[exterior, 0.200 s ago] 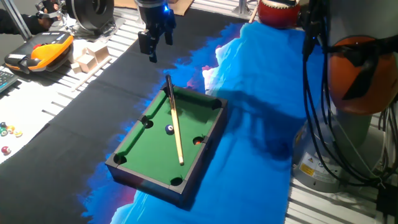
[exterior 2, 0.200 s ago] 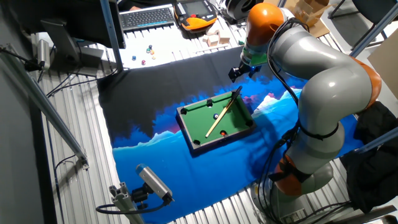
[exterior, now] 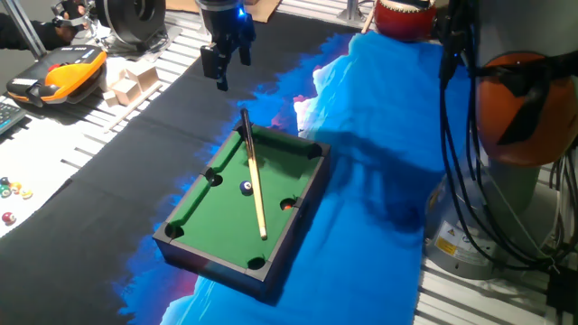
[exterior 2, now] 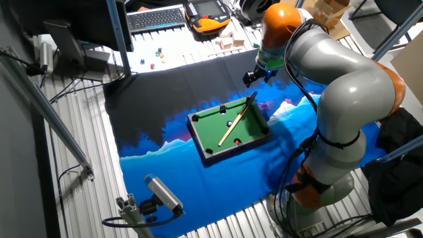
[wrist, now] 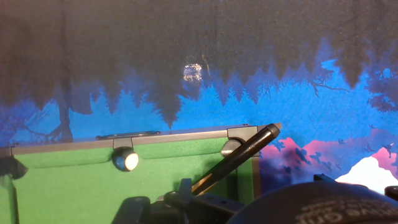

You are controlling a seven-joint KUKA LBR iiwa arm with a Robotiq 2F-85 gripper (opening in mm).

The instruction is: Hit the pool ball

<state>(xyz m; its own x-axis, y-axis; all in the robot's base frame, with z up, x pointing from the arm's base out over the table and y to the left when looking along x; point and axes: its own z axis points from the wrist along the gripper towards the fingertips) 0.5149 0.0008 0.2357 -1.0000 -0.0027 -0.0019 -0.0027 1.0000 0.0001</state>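
The tiny glossy black pool ball with a white spot (exterior: 246, 188) lies on the green felt near the middle of the miniature pool table with a dark frame (exterior: 298, 226), touching or just beside the shaft of the long wooden cue stick with a dark butt (exterior: 254, 181). In the other fixed view the same ball (exterior 2: 229, 123) sits close beside the cue (exterior 2: 236, 121), near the middle of the felt. The cue rests slantwise across the table, its dark end propped on the far rail and sticking out over it, its light tip down on the felt towards the near end. A small orange-red ball (exterior: 287, 205) sits at the side pocket on the right-hand rail, apart from the black ball. The table (exterior 2: 198, 135) stands on a cloth printed with black and blue forest shapes (exterior: 361, 181).

The black two-finger gripper (exterior: 221, 68) hangs in the air beyond the table's far end, above the dark part of the cloth and well apart from the cue's butt, holding nothing. Its fingers point downward with a wide gap between them. In the hand view the table's corner and the cue's dark butt (wrist: 258, 139) show below the hand.

Off to the side, small multicoloured loose balls (exterior: 11, 191) lie on a white surface.
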